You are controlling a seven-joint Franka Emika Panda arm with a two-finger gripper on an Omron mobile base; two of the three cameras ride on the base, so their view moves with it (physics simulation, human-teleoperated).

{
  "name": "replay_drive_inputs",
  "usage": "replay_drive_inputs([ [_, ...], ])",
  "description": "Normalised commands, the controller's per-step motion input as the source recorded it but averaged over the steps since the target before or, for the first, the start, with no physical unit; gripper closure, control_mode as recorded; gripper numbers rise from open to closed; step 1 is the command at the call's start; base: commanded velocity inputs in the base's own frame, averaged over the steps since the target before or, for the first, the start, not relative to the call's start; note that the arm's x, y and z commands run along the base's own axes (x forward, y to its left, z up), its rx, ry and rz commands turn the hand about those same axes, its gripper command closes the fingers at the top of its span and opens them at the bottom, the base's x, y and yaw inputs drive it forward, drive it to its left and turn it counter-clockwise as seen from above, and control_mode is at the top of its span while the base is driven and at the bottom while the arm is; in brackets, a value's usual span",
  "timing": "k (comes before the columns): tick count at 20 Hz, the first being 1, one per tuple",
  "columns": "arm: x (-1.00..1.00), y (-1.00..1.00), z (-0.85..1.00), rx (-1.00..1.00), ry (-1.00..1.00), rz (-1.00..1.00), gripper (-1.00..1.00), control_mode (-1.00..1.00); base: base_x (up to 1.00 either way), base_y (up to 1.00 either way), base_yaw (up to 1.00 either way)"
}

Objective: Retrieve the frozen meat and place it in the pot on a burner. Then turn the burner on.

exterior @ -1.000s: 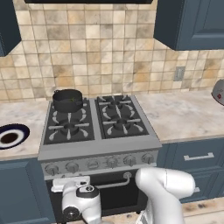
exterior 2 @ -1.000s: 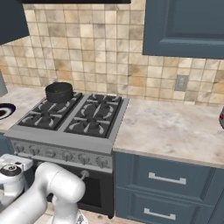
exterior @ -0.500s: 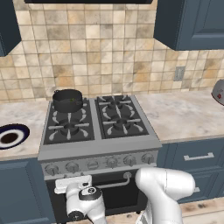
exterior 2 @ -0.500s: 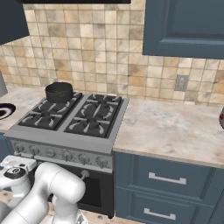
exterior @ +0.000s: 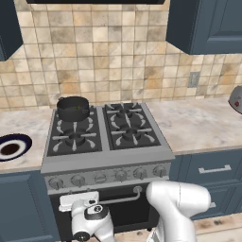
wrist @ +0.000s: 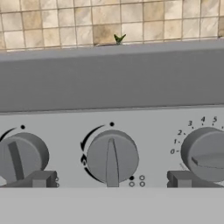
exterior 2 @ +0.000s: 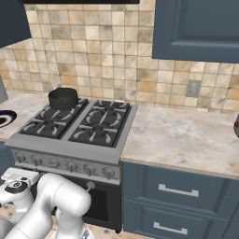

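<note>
Light is even and fairly bright in all three views, soft and without a clear source. The stove point(exterior: 106, 142) carries only faint shading under its grates, and the tiled wall point(exterior: 108, 56) behind the stove looks flat with no glare. Above the stove, the cabinets point(exterior 2: 196, 28) read dark. Edges look slightly soft and pixelled; the knob point(wrist: 112, 156) on the stove's front panel appears mildly blurred up close.

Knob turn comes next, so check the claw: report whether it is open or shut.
Open. In the hand view the claw has its two dark fingertips set wide apart, flanking the middle stove knob without touching it.
</note>
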Motion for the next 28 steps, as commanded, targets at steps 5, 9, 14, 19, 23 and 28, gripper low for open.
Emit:
replay_drive_inputs([
  [5, 0.12, 0.00, 0.00, 0.00, -0.01, 0.00, -1.00, -1.00, 0.00, 0.00, 0.00],
  [9, 0.09, 0.00, -0.09, 0.00, -0.04, 0.00, -1.00, -1.00, 0.00, 0.00, 0.00],
  [14, 0.04, 0.00, -0.15, 0.00, -0.06, 0.00, -1.00, -1.00, 0.00, 0.00, 0.00],
  [19, 0.11, 0.00, -0.14, 0.00, -0.04, 0.00, -1.00, -1.00, 0.00, 0.00, 0.00],
  [23, 0.16, 0.03, -0.12, 0.00, -0.06, 0.00, -1.00, -1.00, 0.00, 0.00, 0.00],
  [28, 0.05, 0.06, -0.21, 0.00, -0.13, 0.00, -1.00, -1.00, 0.00, 0.00, 0.00],
])
